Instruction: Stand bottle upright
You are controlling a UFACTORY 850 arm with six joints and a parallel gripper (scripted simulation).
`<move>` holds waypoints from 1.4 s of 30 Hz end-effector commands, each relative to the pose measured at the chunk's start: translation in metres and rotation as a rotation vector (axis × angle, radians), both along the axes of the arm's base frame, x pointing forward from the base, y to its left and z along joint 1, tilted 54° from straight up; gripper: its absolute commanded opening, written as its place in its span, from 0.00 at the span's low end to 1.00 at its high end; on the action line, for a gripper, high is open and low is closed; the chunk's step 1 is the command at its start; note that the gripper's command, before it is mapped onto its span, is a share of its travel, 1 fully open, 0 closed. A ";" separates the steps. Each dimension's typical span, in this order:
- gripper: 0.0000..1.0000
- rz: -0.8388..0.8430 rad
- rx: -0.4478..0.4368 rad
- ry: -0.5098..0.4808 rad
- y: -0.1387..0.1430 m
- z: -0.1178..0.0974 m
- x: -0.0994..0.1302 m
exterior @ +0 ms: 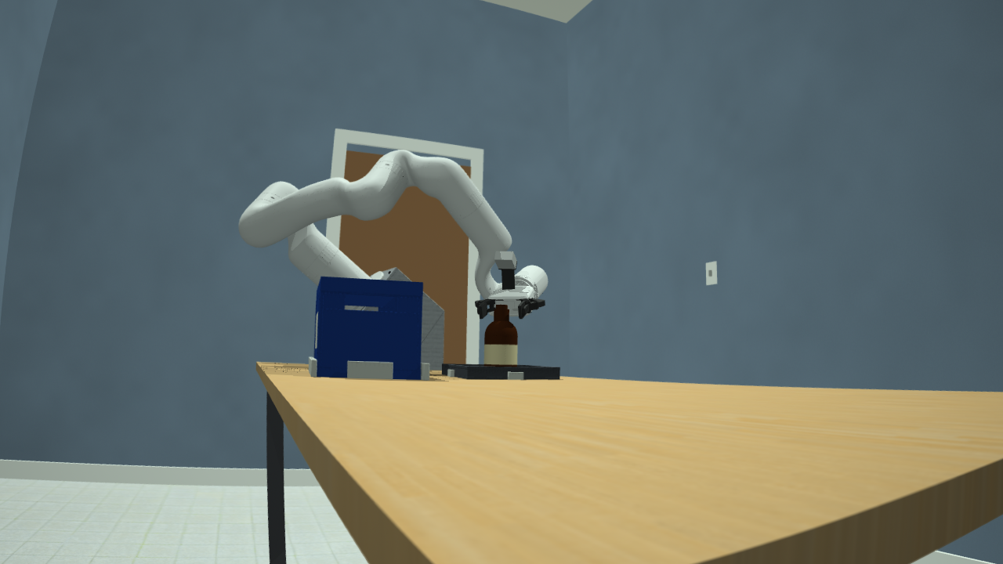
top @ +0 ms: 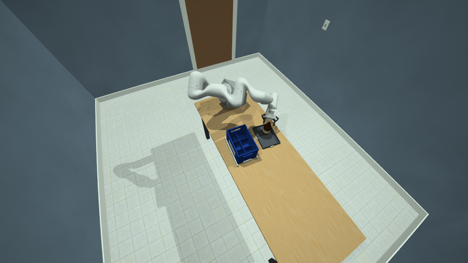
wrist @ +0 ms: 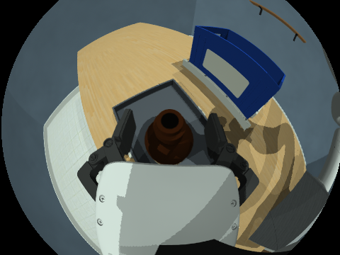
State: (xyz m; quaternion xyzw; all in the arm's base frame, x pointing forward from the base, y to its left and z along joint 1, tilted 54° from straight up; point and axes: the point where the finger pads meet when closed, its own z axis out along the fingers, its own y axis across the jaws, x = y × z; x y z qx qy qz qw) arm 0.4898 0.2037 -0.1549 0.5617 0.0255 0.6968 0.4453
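Bottle, brown glass, round-bodied with a narrow ribbed neck and a pale cream label band (exterior: 501,340): stands upright, long axis vertical, mouth pointing straight up toward the wrist camera, base on the tray. It sits at the tray's end nearer the robot base.

Tray, shallow dark grey rectangle with a low raised rim (exterior: 540,371): lies flat on the worktop, just beside the crate. Two small grey tabs show along its near edge.

Gripper, white rounded housing with black linkage fingers: hangs directly over the bottle, pointing down. Jaws spread to their full width and released, holding nothing. Each dark finger pad (wrist: 125,129) stands to one side of the bottle's neck with a visible gap; no contact with the glass shows in the wrist view. In the exterior view the fingertips are level with the top of the neck.

Crate, deep blue plastic box divided into six compartments (top: 242,144): sits level on the worktop, with a slot handle cut in its end wall and pale grey brackets at its foot. Its compartments hold nothing visible.

Worktop, long light wood-grain plank surface on dark legs (exterior: 631,449): carries crate, tray and the robot base.

Arm, smooth white jointed tube (exterior: 392,186): arches from the base over to the tray.
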 end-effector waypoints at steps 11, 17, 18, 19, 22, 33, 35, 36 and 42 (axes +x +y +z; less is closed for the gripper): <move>1.00 0.001 0.001 -0.001 0.001 0.001 0.000; 1.00 0.001 0.001 -0.001 0.001 0.001 0.000; 1.00 0.001 0.001 -0.001 0.001 0.001 0.000; 1.00 0.001 0.001 -0.001 0.001 0.001 0.000; 1.00 0.001 0.001 -0.001 0.001 0.001 0.000; 1.00 0.001 0.001 -0.001 0.007 0.005 -0.002; 1.00 0.001 0.001 -0.001 0.008 0.006 -0.002; 1.00 0.001 0.001 -0.001 0.008 0.006 -0.002; 1.00 0.001 0.001 -0.001 0.015 0.011 -0.004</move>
